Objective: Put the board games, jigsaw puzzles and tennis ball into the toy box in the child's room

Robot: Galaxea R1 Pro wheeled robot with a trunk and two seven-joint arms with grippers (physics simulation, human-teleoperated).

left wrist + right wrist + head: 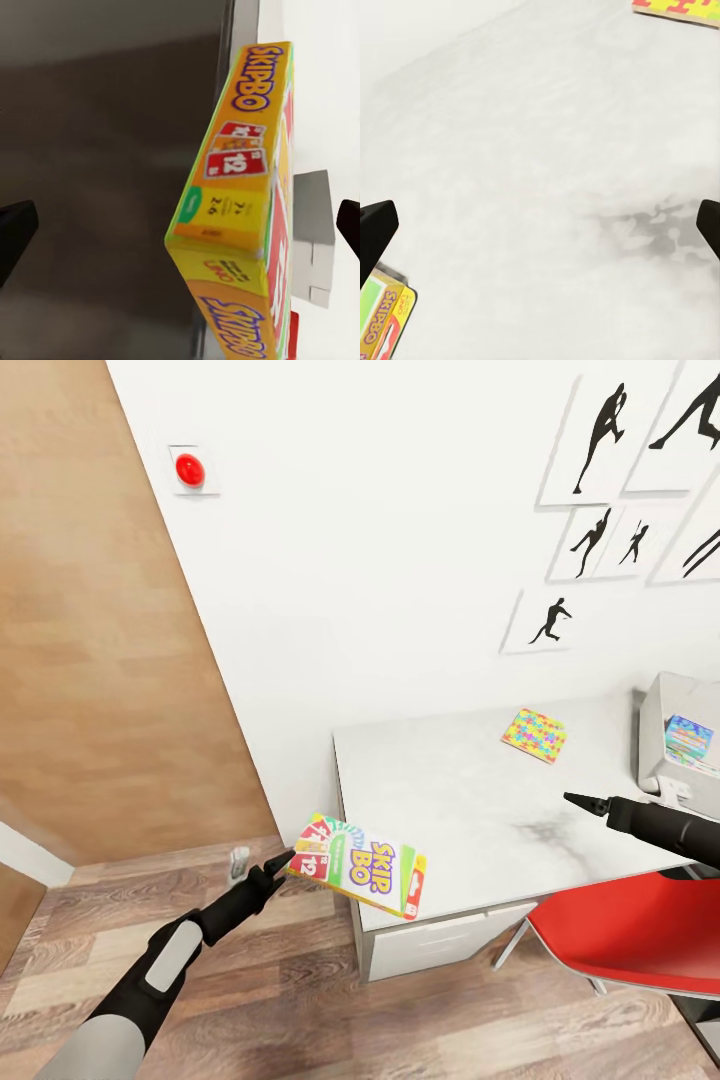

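skip-bo box [358, 865] overhangs near-left corner of table [450, 790], tilted, at tip of our left gripper [283, 863]. left wrist view: fingers spread wide, gripping nothing. we judge box may slide to floor. right gripper [578, 800] hovers, spread, empty. toy box [668, 740] far right.

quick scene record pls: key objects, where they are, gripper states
Skip-Bo box: at desk's front-left corner, overhanging the edge
left gripper: open, at the box's near end
right gripper: open, over bare desk
puzzle: flat on desk, near the wall
toy box: desk's right end, something colourful inside
chair: red, at desk front
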